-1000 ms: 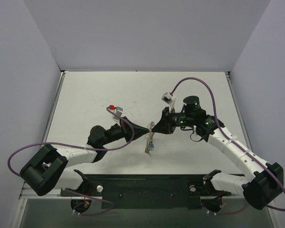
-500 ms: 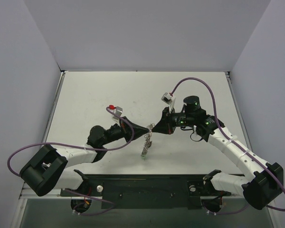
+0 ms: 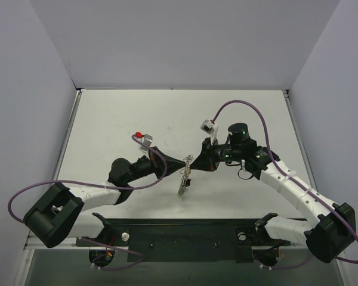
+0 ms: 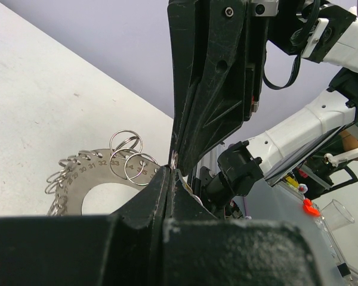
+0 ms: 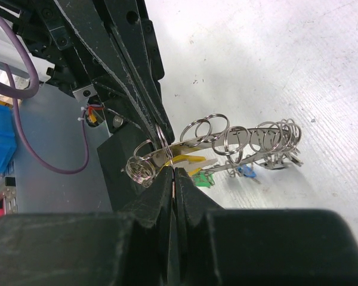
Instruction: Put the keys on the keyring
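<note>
The keyring [image 3: 183, 179] hangs edge-on between both gripper tips above the table. In the right wrist view it is a flat silvery loop [image 5: 244, 138] carrying several small split rings. The yellow key [image 5: 198, 157], the green key [image 5: 203, 179] and the blue key [image 5: 246, 171] hang under it. My left gripper [image 3: 184, 162] is shut, pinching the keyring at a split ring [image 5: 161, 140]; its fingers [image 5: 128, 65] show in the right wrist view. My right gripper [image 3: 194, 162] is shut, its jaw tips [image 5: 174, 171] pinched on the keyring. The left wrist view shows the loop's numbered face [image 4: 89, 177].
A white table [image 3: 119, 119] with grey walls on three sides. A black rail [image 3: 185, 235] runs along the near edge by the arm bases. Purple cables [image 3: 244, 107] loop off both arms.
Both gripper tips have shifted slightly left. The hanging keyring has swung to hang more slanted, and the blue key no longer shows in the top view.
</note>
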Controlling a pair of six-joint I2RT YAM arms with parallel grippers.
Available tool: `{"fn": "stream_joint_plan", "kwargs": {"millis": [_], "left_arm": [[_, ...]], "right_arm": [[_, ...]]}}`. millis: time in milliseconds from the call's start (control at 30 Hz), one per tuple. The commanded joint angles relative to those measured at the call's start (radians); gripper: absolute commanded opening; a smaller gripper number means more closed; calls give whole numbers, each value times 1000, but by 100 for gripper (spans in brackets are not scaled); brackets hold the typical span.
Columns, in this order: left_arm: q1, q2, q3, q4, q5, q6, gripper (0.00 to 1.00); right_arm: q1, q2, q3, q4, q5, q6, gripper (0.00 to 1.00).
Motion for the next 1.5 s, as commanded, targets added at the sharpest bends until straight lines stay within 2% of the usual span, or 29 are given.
{"fn": "stream_joint_plan", "kwargs": {"millis": [0,700,1467], "left_arm": [[17,-34,19,386,-34,2,0],[20,-42,19,386,-32,2,0],[19,-42,50,386,78,16,0]], "right_arm": [[21,-1,-12,17,-32,7,0],[47,13,-26,37,-10,37,0],[-28,16,-7,116,-33,159,0]]}}
